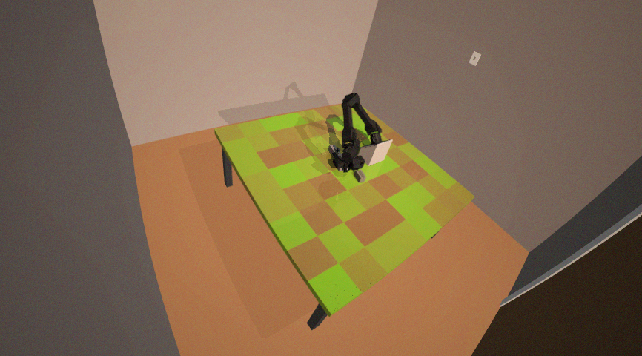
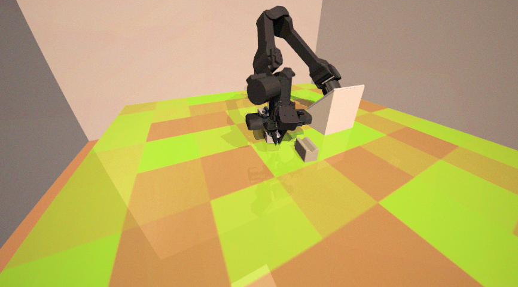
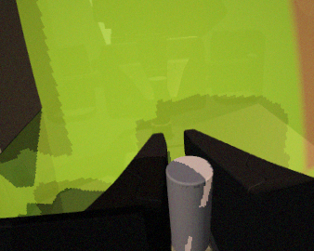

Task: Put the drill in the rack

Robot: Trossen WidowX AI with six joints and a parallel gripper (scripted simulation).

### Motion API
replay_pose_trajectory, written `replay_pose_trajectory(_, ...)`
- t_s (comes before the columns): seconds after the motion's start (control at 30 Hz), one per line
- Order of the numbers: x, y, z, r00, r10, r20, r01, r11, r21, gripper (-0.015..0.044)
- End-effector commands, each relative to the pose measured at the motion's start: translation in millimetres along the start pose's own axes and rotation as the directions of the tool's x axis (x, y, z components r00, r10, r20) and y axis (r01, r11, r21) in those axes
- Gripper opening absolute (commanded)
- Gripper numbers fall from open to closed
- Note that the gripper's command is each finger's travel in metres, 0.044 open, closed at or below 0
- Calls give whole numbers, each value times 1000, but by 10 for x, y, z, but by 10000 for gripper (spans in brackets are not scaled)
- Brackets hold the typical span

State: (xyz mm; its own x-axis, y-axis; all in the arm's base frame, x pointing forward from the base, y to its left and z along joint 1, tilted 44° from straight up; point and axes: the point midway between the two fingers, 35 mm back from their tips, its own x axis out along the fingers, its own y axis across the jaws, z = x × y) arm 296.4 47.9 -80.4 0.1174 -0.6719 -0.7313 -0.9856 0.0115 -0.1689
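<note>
My gripper [image 3: 174, 142] [image 2: 274, 137] [image 1: 347, 167] points down at the table and is shut on the drill [image 3: 189, 209], a grey level cylinder that lies between the two black fingers in the wrist view. In the top and exterior views the arm hides the drill. The rack [image 2: 306, 149] [image 1: 360, 175], a small grey U-shaped trough, lies on the table a little to the right of the gripper.
A white upright panel [image 2: 341, 110] [image 1: 380, 152] stands just behind the rack, next to the arm's base. The green and brown chequered table [image 1: 331, 285] [image 2: 343, 238] stretches wide in front. Walls stand behind and to the right.
</note>
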Motion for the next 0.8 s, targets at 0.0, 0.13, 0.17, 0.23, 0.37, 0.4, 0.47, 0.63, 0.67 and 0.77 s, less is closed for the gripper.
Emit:
replay_pose_trajectory(0.0, -2, -2, 60, 1000, -2, -2, 2, 1000, -3, 0)
replay_pose_trajectory(0.13, -5, -3, 109, 1000, -2, -2, 2, 1000, -3, 0)
replay_pose_trajectory(0.17, -6, -3, 123, 1000, -2, -2, 2, 1000, -3, 0)
replay_pose_trajectory(0.23, -7, -2, 152, 1000, -2, -2, 2, 1000, -3, 0)
replay_pose_trajectory(0.37, -12, -2, 216, 1000, -2, -1, 2, 1000, -3, 0)
replay_pose_trajectory(0.4, -13, -2, 234, 1000, -2, -1, 2, 1000, -3, 0)
replay_pose_trajectory(0.47, -15, -1, 258, 1000, -2, -1, 2, 1000, -2, 0)
replay_pose_trajectory(0.63, -19, 0, 337, 1000, -2, -1, 2, 1000, -2, 0)
replay_pose_trajectory(0.67, -20, 1, 354, 1000, -2, -1, 2, 1000, -2, 0)
replay_pose_trajectory(0.77, -23, 2, 396, 1000, -2, 0, 2, 1000, -2, 0)
